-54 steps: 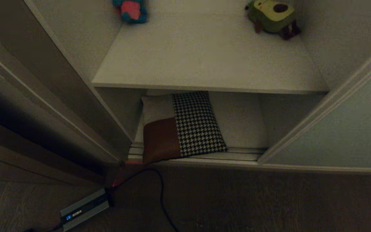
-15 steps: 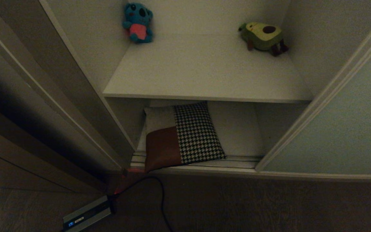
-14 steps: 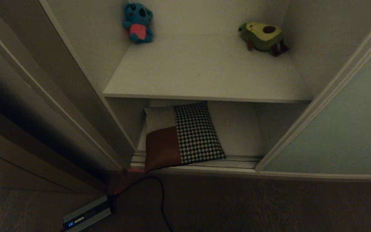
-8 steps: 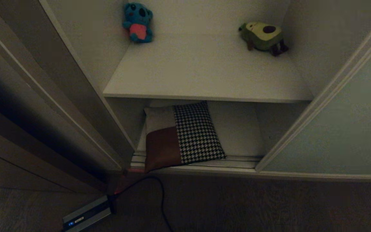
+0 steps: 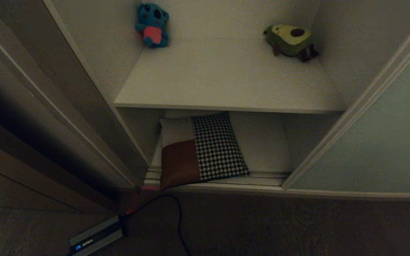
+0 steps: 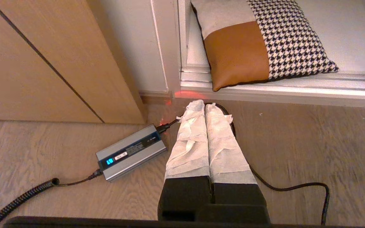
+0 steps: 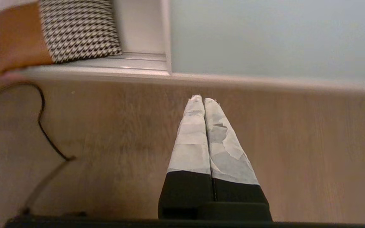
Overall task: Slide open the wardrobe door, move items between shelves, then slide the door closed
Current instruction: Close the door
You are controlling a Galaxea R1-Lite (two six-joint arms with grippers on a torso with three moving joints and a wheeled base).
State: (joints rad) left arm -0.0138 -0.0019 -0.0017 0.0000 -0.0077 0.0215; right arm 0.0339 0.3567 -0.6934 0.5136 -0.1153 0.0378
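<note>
Dark wood-grain floor (image 5: 262,227) fronts the wardrobe, whose pale grey-green sliding door (image 5: 379,149) stands pushed to three o'clock, baring the beige shelves (image 5: 226,81). At six o'clock, the square houndstooth, tan and cream cushion (image 5: 205,149) lies low, awaiting lifting. Both taped grippers, left (image 6: 205,106) and right (image 7: 201,99), hover pinched closed and empty over the floor.

Head view runs dim and murky — deep shadow left of the wardrobe. Both wrist views are bright and warm; the floor (image 7: 112,142) beyond the right hand (image 7: 204,99) smears with blur.
</note>
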